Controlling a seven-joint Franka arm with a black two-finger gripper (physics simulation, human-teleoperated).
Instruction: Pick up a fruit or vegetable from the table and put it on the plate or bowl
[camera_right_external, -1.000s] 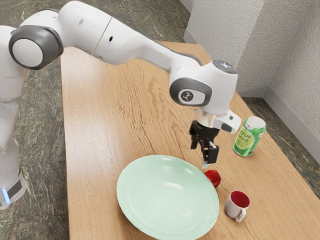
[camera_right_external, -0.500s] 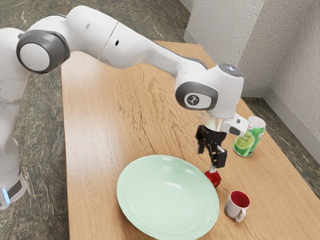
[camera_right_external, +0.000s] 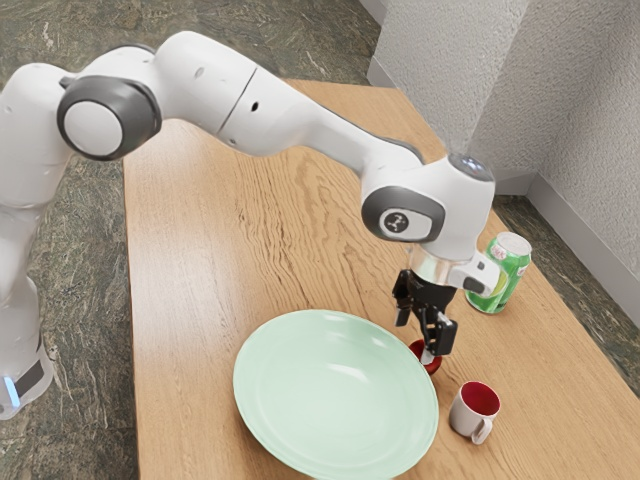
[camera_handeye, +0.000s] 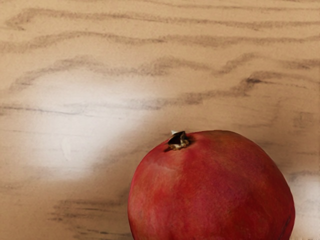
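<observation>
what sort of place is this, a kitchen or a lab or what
Likely a simulated room corner for robot testing: a light wooden table on a dark marbled stone floor, rough grey walls, and a white robot arm beside the table.

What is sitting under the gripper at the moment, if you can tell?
A red pomegranate lies on the wooden table under the gripper, beside the green plate's rim. The exterior view shows just slivers of it; the gripper covers the rest.

**Setting: table, floor and walls**

A light wooden table (camera_right_external: 220, 250) with wavy grain is standing on a dark marbled stone floor (camera_right_external: 90, 300). Pale textured walls (camera_right_external: 570, 90) are meeting at a corner behind it, with a baseboard (camera_right_external: 590, 250) running along their foot.
</observation>
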